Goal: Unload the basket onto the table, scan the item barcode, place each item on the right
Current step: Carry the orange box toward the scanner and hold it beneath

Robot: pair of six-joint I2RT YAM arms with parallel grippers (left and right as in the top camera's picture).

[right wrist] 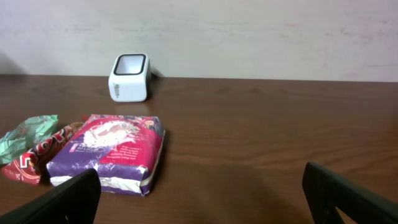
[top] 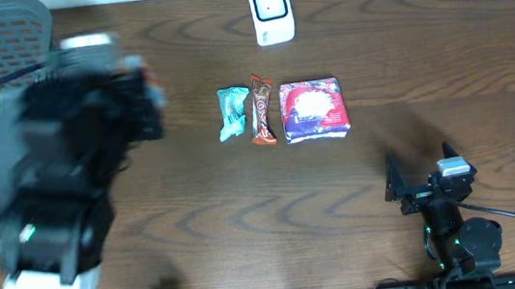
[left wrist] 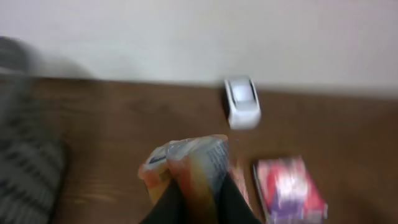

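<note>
**Packet gripped in front of the scanner**

The left gripper is clamped on an orange packet of crinkled, glossy film with a pale blue-white corner. Blur leaves its print unreadable. In the left wrist view the packet is held up, short of the scanner and left of it.

The scanner is a white, rounded box with a dark-framed window and no legible label. In front of it, three items lie in a row on the wood-grain table:
- a twisted teal wrapper;
- a slim red bar, its white lettering too small to read;
- a soft, pillow-shaped pink pack with purple edges.

The right gripper sits well in front of the scanner and to its right, its black jaws wide apart.
</note>
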